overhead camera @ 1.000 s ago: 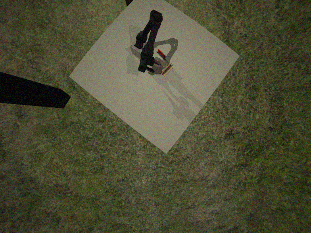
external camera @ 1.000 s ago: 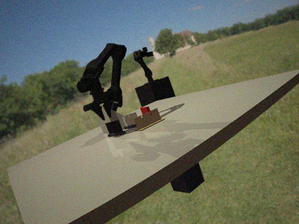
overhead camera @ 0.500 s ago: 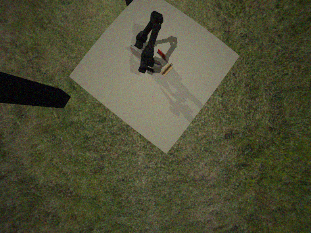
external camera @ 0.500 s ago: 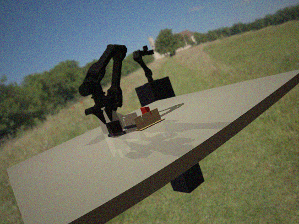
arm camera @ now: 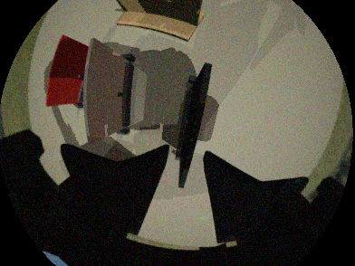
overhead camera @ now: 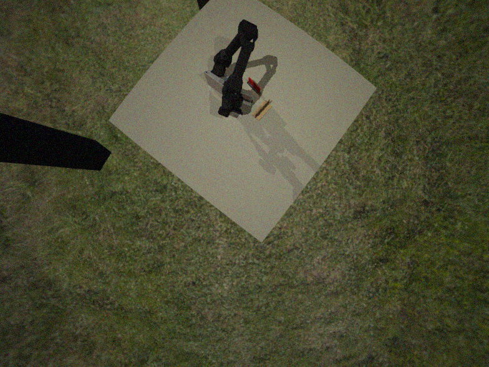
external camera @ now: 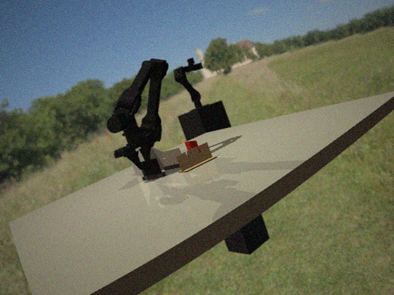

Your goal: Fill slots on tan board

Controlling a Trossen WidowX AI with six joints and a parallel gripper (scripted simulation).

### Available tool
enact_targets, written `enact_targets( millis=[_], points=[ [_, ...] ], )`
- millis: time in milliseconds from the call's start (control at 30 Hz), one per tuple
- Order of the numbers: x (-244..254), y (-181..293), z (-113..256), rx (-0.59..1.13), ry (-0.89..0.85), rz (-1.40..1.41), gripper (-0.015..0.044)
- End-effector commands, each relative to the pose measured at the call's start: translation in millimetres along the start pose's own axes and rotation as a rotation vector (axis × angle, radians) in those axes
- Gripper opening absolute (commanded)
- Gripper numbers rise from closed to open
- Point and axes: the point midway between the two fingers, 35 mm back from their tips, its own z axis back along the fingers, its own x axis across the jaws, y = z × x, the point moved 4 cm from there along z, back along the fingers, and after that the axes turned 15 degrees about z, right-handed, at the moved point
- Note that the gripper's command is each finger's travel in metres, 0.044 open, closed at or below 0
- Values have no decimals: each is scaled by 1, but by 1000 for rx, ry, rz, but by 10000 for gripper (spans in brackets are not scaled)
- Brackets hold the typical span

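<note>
In the wrist view, the red board (overhead camera: 254,85) (external camera: 191,145) (arm camera: 67,77) waits at left; the tan board (overhead camera: 261,109) (external camera: 194,156) (arm camera: 165,10) stands right of it, and here's the gripper (overhead camera: 231,112) (external camera: 144,162) (arm camera: 187,151), fingers apart, straddling the dark board (external camera: 151,168) (arm camera: 196,118): centre, descend straight, then squeeze evenly!
</note>
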Motion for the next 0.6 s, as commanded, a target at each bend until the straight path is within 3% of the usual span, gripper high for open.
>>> enact_targets(
  millis=[0,333,567],
  points=[
    [1,1,-9,-2,-6,-8,183],
    [1,1,-22,-2,-7,-8,183],
    [1,1,-22,-2,-7,-8,0]
  ],
)
